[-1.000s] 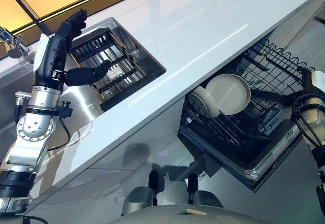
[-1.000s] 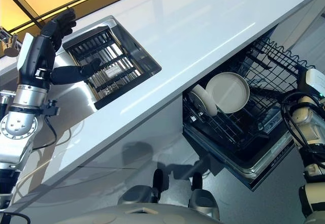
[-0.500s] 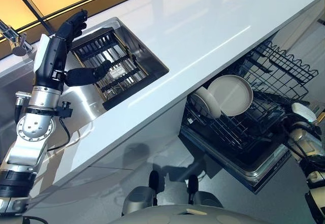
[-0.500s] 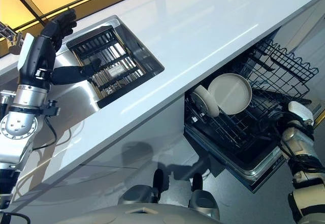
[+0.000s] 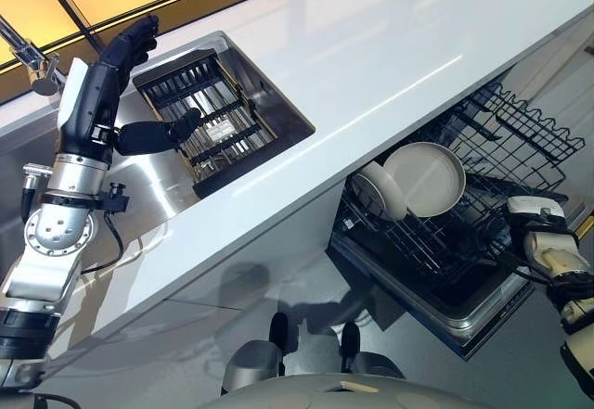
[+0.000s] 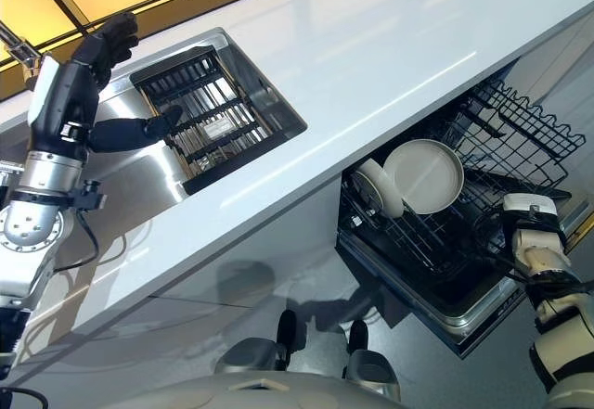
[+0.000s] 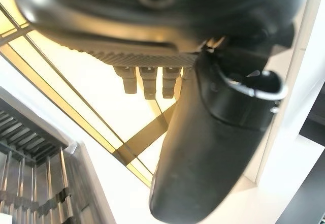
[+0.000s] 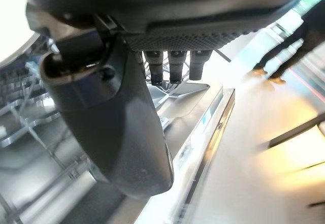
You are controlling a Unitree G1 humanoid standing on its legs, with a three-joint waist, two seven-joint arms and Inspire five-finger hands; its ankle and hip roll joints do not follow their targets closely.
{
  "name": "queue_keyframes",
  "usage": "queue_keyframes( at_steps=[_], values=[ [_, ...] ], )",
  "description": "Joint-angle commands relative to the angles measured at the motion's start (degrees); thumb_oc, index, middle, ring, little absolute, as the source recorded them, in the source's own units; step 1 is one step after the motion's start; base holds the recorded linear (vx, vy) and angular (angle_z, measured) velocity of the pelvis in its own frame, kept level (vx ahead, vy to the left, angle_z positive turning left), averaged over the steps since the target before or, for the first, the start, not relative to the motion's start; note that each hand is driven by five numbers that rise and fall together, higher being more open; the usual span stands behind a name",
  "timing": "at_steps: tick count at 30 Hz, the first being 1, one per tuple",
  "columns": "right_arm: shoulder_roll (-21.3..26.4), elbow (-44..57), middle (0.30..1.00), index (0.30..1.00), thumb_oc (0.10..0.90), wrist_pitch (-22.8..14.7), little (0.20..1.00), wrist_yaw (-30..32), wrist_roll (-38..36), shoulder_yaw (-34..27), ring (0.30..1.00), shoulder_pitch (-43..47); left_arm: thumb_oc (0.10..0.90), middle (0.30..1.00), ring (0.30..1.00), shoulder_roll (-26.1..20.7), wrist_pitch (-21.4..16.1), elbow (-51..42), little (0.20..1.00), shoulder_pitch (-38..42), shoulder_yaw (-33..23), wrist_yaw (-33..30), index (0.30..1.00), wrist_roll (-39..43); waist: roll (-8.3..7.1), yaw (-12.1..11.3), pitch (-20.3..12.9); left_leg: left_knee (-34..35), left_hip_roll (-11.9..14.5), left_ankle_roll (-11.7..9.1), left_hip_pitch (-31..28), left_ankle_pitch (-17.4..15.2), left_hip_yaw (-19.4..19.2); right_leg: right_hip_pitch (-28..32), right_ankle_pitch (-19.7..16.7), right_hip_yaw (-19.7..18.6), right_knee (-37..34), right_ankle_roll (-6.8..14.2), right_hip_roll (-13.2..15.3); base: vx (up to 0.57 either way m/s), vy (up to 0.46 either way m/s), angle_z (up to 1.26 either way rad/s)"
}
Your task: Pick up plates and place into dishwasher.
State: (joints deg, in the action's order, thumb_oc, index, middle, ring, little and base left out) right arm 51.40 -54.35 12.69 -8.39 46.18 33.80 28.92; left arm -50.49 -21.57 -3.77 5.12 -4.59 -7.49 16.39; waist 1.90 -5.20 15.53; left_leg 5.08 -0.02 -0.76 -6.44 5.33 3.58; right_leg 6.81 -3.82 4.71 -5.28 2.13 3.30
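since two plates [image 5: 424,179] already stand on edge in the rack [image 5: 520,131], at right below the counter [image 5: 371,47], we judge them stiff, smooth, slippery, breakable; best gripped by the rim. our left hand [image 5: 116,75] hangs spread over the sink [image 5: 264,94], holding nothing. our right hand [image 8: 117,117], near the rack, looks relaxed and empty.
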Motion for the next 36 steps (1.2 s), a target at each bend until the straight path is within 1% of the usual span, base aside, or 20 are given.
queue_keyframes(
  at_steps=[1,2,6,9,11,12,13,14,15,16,19,20,22,23,24,27,29,31,34,36],
  values=[
    [1.54,-3.75,0.900,0.900,0.800,-0.42,0.900,-4.25,3.34,8.75,0.900,4.47,0.800,0.900,0.900,-4.01,-4.85,-3.25,0.900,6.19,0.22,-3.18,0.900,3.43,-1.97,-0.85,-5.30,-0.08,-2.98,1.84,0.99,-3.94,0.60,-0.56,0.71,1.00,0.28,1.17,-0.77,0.00,0.000,0.00],
    [1.15,-4.16,0.900,0.900,0.800,-0.62,0.900,-4.76,3.55,9.13,0.900,4.47,0.800,0.900,0.900,-3.90,-4.82,-3.25,0.900,6.26,0.30,-3.09,0.900,3.38,-1.94,-0.93,-5.37,-0.08,-2.94,1.81,0.76,-4.38,0.67,-0.32,1.11,1.02,0.28,1.20,-0.80,0.01,0.000,0.03],
    [-4.10,-8.11,0.900,0.900,0.800,-3.68,0.900,-6.59,3.08,12.13,0.900,4.53,0.800,0.900,0.900,-2.66,-4.66,-3.15,0.900,7.36,1.09,-2.40,0.900,2.88,-1.68,-1.83,-5.52,-0.08,-2.94,1.79,0.82,-4.27,1.13,-0.10,1.34,1.45,0.28,1.07,-0.64,0.03,0.002,0.06],
    [-6.97,-9.91,0.900,0.900,0.800,-4.04,0.900,-8.12,-0.70,12.62,0.900,4.56,0.800,0.900,0.900,-2.20,-4.51,-2.80,0.900,8.01,1.33,-1.63,0.900,2.92,-1.41,-2.37,-5.48,-0.08,-3.02,1.79,0.86,-4.18,1.55,-0.02,1.39,1.70,0.28,0.97,-0.51,0.02,0.006,0.05],
    [-8.87,-11.57,0.900,0.900,0.800,-3.63,0.900,-7.90,-7.83,11.66,0.900,4.30,0.800,0.900,0.900,-1.53,-4.41,-2.81,0.900,8.27,1.44,-1.25,0.900,2.54,-1.21,-2.74,-5.38,-0.08,-3.08,1.80,0.81,-4.12,1.86,0.15,1.43,1.89,0.28,0.89,-0.45,0.00,0.008,0.04],
    [-9.77,-12.37,0.900,0.900,0.800,-2.62,0.900,-7.20,-13.74,10.59,0.900,3.97,0.800,0.900,0.900,-1.22,-4.25,-3.00,0.900,8.34,1.37,-1.20,0.900,2.37,-1.12,-2.86,-5.35,-0.08,-3.16,1.81,1.16,-3.60,2.01,-0.15,1.01,2.00,0.28,0.84,-0.38,0.01,0.009,0.06],
    [-10.59,-13.37,0.900,0.900,0.800,-2.22,0.900,-5.96,-19.91,8.81,0.900,3.48,0.800,0.900,0.900,-0.97,-4.20,-2.99,0.900,8.29,1.19,-1.01,0.900,2.34,-0.98,-2.96,-5.41,-0.08,-3.13,1.78,0.89,-4.08,2.14,0.15,1.43,2.04,0.28,0.85,-0.38,0.01,0.016,0.04],
    [-11.79,-14.94,0.900,0.900,0.800,-1.46,0.900,-4.47,-28.82,4.55,0.900,2.51,0.800,0.900,0.900,-0.47,-4.25,-2.87,0.900,8.06,0.61,-0.55,0.900,2.38,-0.79,-2.96,-5.43,-0.08,-3.14,1.76,0.86,-4.02,2.32,0.21,1.41,2.09,0.28,0.76,-0.35,0.04,0.017,0.03],
    [-12.61,-15.45,0.900,0.900,0.800,-0.86,0.900,-4.27,-33.03,1.65,0.900,1.80,0.800,0.900,0.900,-0.15,-4.21,-2.80,0.900,7.88,0.26,-0.27,0.900,2.41,-0.73,-2.97,-5.48,-0.08,-3.18,1.76,0.78,-4.05,2.41,0.30,1.40,2.07,0.28,0.69,-0.36,0.03,0.024,0.03],
    [-13.32,-16.17,0.900,0.900,0.800,-1.16,0.900,-3.71,-38.46,-4.76,0.900,0.29,0.800,0.900,0.900,0.35,-4.33,-2.87,0.900,7.06,-0.75,0.42,0.900,2.62,-0.54,-2.90,-5.43,-0.08,-3.19,1.78,0.60,-4.11,2.61,0.48,1.41,2.05,0.28,0.60,-0.38,0.03,0.020,0.04],
    [-14.98,-16.81,0.900,0.900,0.800,-2.51,0.900,-2.93,-51.25,-13.99,0.900,-3.01,0.800,0.900,0.900,1.88,-4.33,-3.04,0.900,5.87,-2.10,1.33,0.900,1.93,-0.18,-2.73,-5.37,-0.08,-3.27,1.81,0.48,-3.76,3.06,0.61,1.06,2.03,0.28,0.38,-0.40,0.02,0.017,0.02],
    [-15.83,-16.59,0.900,0.900,0.800,-3.12,0.900,-3.11,-58.17,-16.54,0.900,-4.20,0.800,0.900,0.900,2.43,-4.54,-3.02,0.900,5.41,-2.45,1.43,0.900,1.60,-0.05,-2.63,-5.33,-0.08,-3.28,1.86,0.31,-3.81,3.14,0.75,1.05,2.01,0.28,0.28,-0.41,0.02,0.020,0.04],
    [-17.40,-16.24,0.900,0.900,0.800,-3.46,0.900,-2.98,-66.87,-20.20,0.900,-5.81,0.800,0.900,0.900,3.11,-4.83,-2.91,0.900,4.80,-2.93,1.58,0.900,1.36,0.14,-2.48,-5.36,-0.08,-3.30,1.93,-0.19,-4.38,3.23,1.19,1.47,1.92,0.28,0.18,-0.48,0.04,0.019,0.06],
    [-18.47,-16.15,0.900,0.900,0.800,-4.57,0.900,-3.04,-71.73,-22.22,0.900,-7.00,0.800,0.900,0.900,3.41,-4.94,-2.73,0.900,4.58,-3.21,1.81,0.900,1.40,0.25,-2.36,-5.43,-0.08,-3.38,2.01,-0.05,-4.03,3.27,1.02,1.14,1.93,0.28,0.12,-0.42,0.03,0.018,0.07],
    [-19.28,-15.96,0.900,0.900,0.800,-5.33,0.900,-2.93,-73.94,-23.74,0.900,-7.81,0.800,0.900,0.900,3.85,-4.99,-2.66,0.900,4.32,-3.39,1.96,0.900,1.14,0.33,-2.29,-5.55,-0.08,-3.36,2.03,-0.42,-4.60,3.34,1.36,1.63,1.84,0.28,0.11,-0.50,0.00,0.019,0.06],
    [-22.12,-15.32,0.900,0.900,0.800,-6.50,0.900,-5.22,-88.32,-29.40,0.900,-10.28,0.800,0.900,0.900,5.10,-4.94,-2.73,0.900,3.63,-3.79,2.38,0.900,0.39,0.58,-1.87,-5.88,-0.08,-3.51,2.10,-0.39,-4.36,3.36,1.23,1.32,1.65,0.28,0.01,-0.50,0.01,0.005,0.01],
    [-23.81,-14.11,0.900,0.900,0.800,-6.78,0.900,-6.32,-94.98,-32.29,0.900,-11.23,0.800,0.900,0.900,5.84,-5.22,-2.80,0.900,2.93,-4.08,2.73,0.900,-0.10,0.75,-1.65,-6.17,-0.08,-3.51,2.16,-0.50,-4.53,3.29,1.27,1.38,1.50,0.28,-0.05,-0.52,0.01,0.008,-0.02],
    [-25.02,-11.84,0.900,0.900,0.800,-6.18,0.900,-8.10,-99.33,-33.96,0.900,-11.84,0.800,0.900,0.900,6.29,-5.28,-3.16,0.900,2.34,-4.13,2.63,0.900,-0.49,0.93,-1.45,-6.54,-0.08,-3.52,2.15,-0.54,-4.66,3.24,1.20,1.40,1.41,0.28,0.01,-0.50,0.01,0.018,-0.07],
    [-25.63,-9.30,0.900,0.900,0.800,-4.87,0.900,-9.63,-102.50,-33.28,0.900,-11.10,0.800,0.900,0.900,6.68,-4.83,-3.37,0.900,2.48,-3.44,1.93,0.900,-1.11,0.98,-1.30,-6.91,-0.08,-3.60,2.16,-0.54,-4.71,3.17,1.14,1.38,1.33,0.28,-0.02,-0.43,0.01,0.019,-0.11],
    [-26.02,-6.61,0.900,0.900,0.800,-2.76,0.900,-10.01,-106.78,-32.92,0.900,-10.24,0.800,0.900,0.900,6.82,-4.49,-3.58,0.900,2.56,-3.06,1.47,0.900,-1.40,0.89,-1.21,-6.95,-0.08,-3.67,2.19,-0.57,-4.74,3.14,1.18,1.35,1.22,0.28,-0.09,-0.40,0.00,0.015,-0.14]
  ],
)
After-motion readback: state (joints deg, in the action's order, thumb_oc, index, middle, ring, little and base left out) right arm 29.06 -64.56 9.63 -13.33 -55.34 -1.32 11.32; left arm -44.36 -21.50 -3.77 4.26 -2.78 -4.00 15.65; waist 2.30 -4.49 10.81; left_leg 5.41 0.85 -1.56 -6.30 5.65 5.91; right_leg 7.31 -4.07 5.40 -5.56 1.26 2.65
